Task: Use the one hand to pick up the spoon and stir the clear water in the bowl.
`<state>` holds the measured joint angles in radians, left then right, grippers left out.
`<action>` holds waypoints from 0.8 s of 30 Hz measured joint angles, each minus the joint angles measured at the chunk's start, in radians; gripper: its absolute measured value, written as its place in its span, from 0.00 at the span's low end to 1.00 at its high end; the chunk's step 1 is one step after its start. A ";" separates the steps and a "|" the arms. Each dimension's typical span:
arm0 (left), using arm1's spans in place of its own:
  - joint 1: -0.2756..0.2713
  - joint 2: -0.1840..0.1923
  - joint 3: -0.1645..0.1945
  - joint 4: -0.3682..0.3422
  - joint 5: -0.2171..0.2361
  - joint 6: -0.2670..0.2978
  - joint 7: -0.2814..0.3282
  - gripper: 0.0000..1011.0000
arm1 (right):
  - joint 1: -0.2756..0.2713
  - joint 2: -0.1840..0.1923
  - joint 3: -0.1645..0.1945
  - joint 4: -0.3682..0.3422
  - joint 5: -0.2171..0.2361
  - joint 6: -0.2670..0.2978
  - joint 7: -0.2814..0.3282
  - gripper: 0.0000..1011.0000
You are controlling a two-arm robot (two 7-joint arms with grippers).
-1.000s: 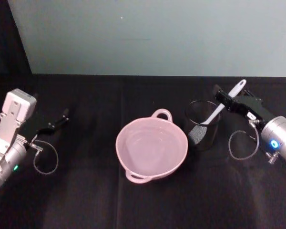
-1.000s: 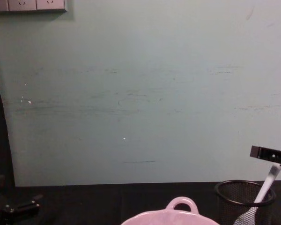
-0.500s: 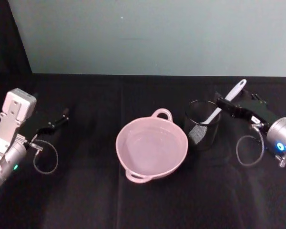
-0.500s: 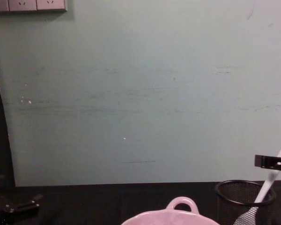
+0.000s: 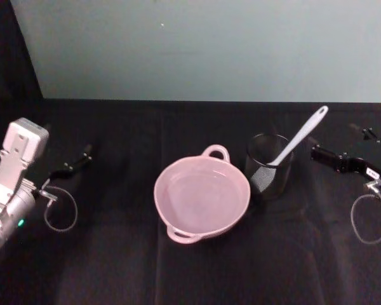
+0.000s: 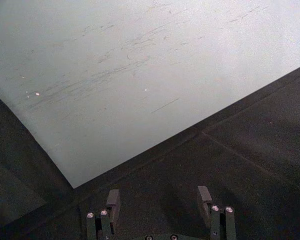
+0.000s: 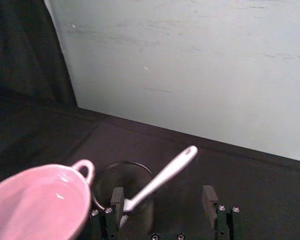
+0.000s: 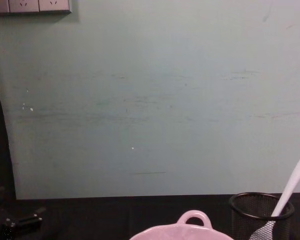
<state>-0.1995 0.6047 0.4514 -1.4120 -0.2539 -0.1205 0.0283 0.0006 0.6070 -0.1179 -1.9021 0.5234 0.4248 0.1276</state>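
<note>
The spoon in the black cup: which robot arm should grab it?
Right. The right gripper sits open just beside the mesh cup holding the spoon; the left gripper is beyond the bowl.

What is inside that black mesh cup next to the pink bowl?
The white spoon stands in the black mesh cup, blade down, handle leaning out over the rim. Nothing else shows in the cup, though its bottom is too dark to tell.

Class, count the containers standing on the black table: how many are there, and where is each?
2. The pink bowl sits at the table's centre, holding clear water. The black mesh cup stands just to its right, with the white spoon leaning in it.
</note>
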 joint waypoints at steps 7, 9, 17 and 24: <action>0.000 0.000 0.000 0.000 0.000 0.000 0.000 1.00 | -0.042 -0.013 0.015 0.081 -0.044 -0.115 0.021 0.99; 0.000 0.000 0.000 0.000 0.000 0.000 0.000 1.00 | -0.039 -0.029 0.017 0.129 -0.053 -0.142 0.024 0.99; 0.000 0.000 0.000 0.000 0.000 0.000 0.000 1.00 | 0.034 -0.080 -0.007 0.314 -0.139 -0.329 0.052 0.99; 0.000 0.000 0.000 0.000 0.000 0.000 0.000 1.00 | 0.096 -0.130 -0.033 0.437 -0.199 -0.451 0.072 0.99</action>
<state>-0.1995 0.6047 0.4514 -1.4120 -0.2539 -0.1205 0.0283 0.0962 0.4770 -0.1514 -1.4649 0.3246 -0.0259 0.1998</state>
